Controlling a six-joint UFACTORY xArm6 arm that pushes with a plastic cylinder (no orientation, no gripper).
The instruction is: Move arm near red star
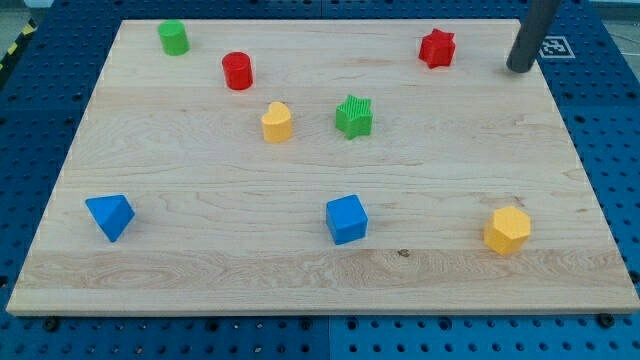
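My tip (519,68) is sitting near the wooden board's (320,270) top-right edge, right of the red star (437,47), not touching. Rod is carrying no jaws, nothing being grasped.

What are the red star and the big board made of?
The red star looks like plastic: one solid bright colour with a smooth, matte surface. The board looks like pale wood, since grain lines and a small dark knot show. My tip stands just to the star's right, not touching.

My tip (519,69) rests on the counter (200,240) near the view's top right — just right of the red star (437,48), apart from it.
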